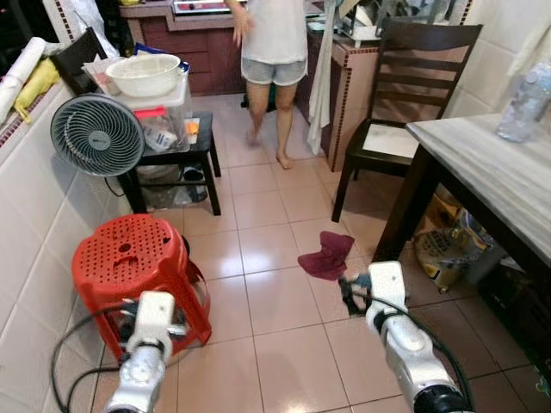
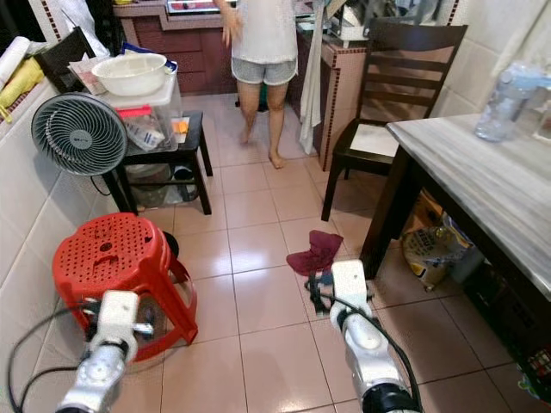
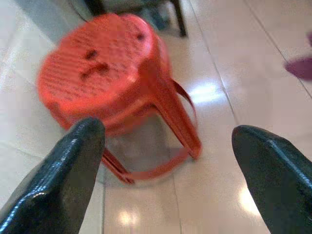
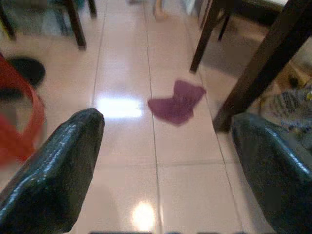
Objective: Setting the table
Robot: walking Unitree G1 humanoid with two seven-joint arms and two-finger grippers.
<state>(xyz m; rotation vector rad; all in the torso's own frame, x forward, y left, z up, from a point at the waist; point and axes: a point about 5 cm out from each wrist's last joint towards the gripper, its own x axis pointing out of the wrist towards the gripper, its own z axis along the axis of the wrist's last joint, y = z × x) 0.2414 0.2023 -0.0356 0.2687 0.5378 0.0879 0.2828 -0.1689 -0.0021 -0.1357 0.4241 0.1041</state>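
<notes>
Both jaws wide, maroon cloth (image 1: pixel 326 255) on floor nr table (image 1: pixel 482 168)

The two head views look forward and down from standing height over a tiled floor, sharing the red stool (image 1: pixel 138 258), the maroon cloth (image 1: pixel 327 255), the fan (image 1: pixel 96 135), the chair (image 1: pixel 405 95), the table (image 1: pixel 508 172) and a person (image 1: pixel 274 60) farther off. The left wrist view looks low along its spread fingers (image 3: pixel 63 180) at the stool close ahead, the cloth at one edge. The right wrist view looks low along its own spread fingers (image 4: pixel 58 170) at the cloth near a table leg (image 4: pixel 258 68)
</notes>
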